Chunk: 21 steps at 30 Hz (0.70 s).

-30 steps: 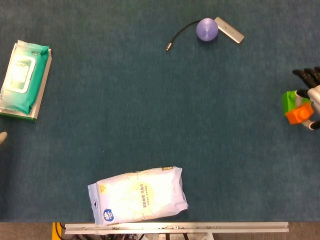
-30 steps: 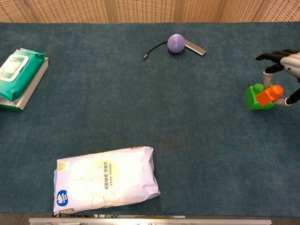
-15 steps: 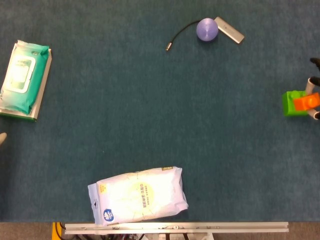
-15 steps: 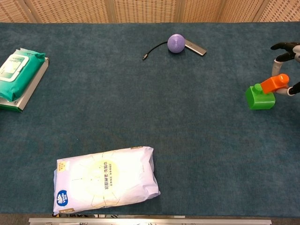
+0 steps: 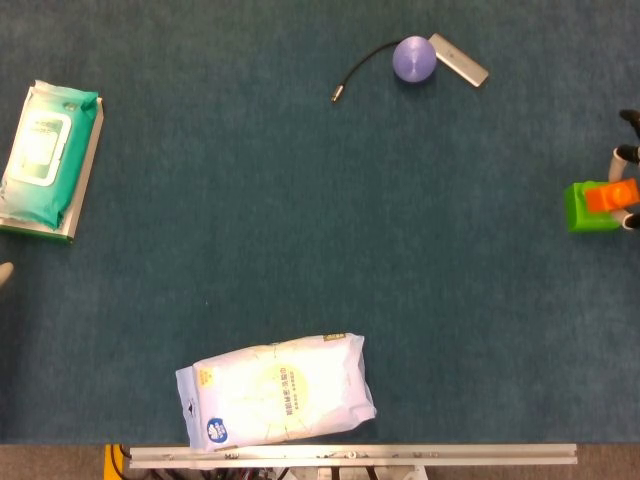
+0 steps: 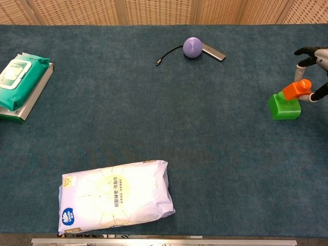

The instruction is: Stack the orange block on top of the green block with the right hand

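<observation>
The green block (image 6: 283, 107) stands on the blue cloth at the far right, also seen as the green block (image 5: 585, 208) in the head view. My right hand (image 6: 319, 55) pinches the orange block (image 6: 297, 90) between thumb and a finger. The orange block (image 5: 611, 196) sits tilted over the right part of the green block's top, touching or nearly touching it. Most of my right hand (image 5: 629, 186) is cut off by the frame edge. Only a pale tip (image 5: 5, 272) at the left edge hints at my left hand.
A white pouch (image 6: 115, 196) lies near the front edge. A pack of wet wipes (image 6: 19, 82) on a flat box sits at far left. A purple ball (image 6: 192, 47), a grey stick (image 6: 213, 52) and a black cable (image 6: 169, 54) lie at the back.
My right hand moved the orange block from in front of the green block, back and to the right. It has now moved the orange block a little to the left, over the green block's top right.
</observation>
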Tool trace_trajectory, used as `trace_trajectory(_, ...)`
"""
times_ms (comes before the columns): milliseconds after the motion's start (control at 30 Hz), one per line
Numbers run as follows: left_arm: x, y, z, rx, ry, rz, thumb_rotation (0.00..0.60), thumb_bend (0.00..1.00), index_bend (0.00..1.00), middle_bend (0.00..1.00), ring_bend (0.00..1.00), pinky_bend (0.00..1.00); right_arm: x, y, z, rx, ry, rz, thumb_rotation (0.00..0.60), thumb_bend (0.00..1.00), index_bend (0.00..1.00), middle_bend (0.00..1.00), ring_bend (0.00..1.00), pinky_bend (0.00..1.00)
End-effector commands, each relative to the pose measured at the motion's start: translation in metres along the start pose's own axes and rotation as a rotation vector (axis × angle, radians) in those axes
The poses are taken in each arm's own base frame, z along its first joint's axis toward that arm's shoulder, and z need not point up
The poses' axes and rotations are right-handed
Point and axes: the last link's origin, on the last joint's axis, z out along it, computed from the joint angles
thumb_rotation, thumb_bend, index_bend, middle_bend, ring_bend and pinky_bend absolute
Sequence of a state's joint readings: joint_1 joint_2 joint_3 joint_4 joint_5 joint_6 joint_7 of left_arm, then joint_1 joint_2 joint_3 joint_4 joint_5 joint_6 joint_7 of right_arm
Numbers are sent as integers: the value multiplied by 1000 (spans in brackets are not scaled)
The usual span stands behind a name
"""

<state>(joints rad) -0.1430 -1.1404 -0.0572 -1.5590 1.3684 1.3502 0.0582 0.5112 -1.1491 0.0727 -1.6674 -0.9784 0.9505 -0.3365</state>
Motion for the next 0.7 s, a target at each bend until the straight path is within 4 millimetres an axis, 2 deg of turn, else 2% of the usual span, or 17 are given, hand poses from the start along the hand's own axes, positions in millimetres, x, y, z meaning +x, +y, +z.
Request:
trace_trajectory(33, 0, 0, 0, 0, 0, 0, 600, 112, 361, 379, 392, 541, 0, 0, 3, -4, -1, -1, 600, 249, 633, 74, 0, 0)
trace_trajectory(700, -2, -3, -3, 11, -6, -5, 600, 112, 361, 379, 392, 541, -5, -1, 17, -27, -19, 7, 600, 249, 633, 74, 0, 0)
